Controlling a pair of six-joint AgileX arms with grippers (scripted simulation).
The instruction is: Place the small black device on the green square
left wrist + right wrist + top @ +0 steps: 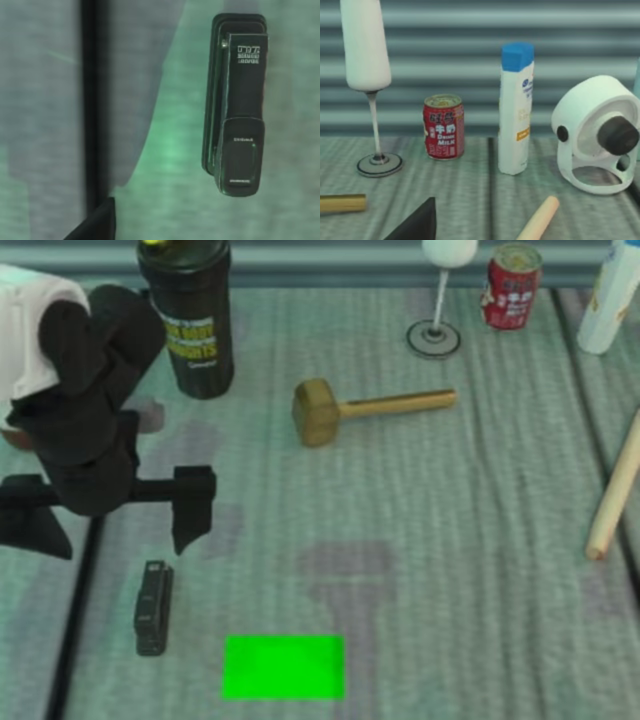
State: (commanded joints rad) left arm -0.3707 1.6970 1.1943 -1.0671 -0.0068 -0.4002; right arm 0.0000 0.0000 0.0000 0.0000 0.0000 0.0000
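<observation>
Black and narrow, the small black device (pixel 153 607) lies flat on the grey-green striped desk (pixel 450 540) near the front of its left side, its long axis running front to back. Just to its right, with a strip of bare desk between them, sits the green square (pixel 283 667), a flat neon-green patch at the front edge; the two do not touch. In the left wrist view the device (pixel 236 102) shows a ridged top with small white lettering and lies free, with nothing gripping it.

The left gripper (pixel 190 508) hangs above the desk just behind the device, reaching rightward from the left arm; its dark fingers stand spread apart and hold nothing. Whether the right gripper is spread or pressed together I cannot tell; only a dark tip of it (pixel 417 222) shows at the edge of the right wrist view.

Farther back stand a tall black shaker bottle (pixel 188 315), a wooden mallet (pixel 360 408) lying on its side, a white-bowled stemmed glass (pixel 440 295), a red drink can (pixel 511 286) and a white bottle with a blue cap (pixel 515 107). A pale wooden rolling pin (pixel 615 490) lies near the right edge, and a small white desk fan (pixel 597 135) stands beside the bottle.
</observation>
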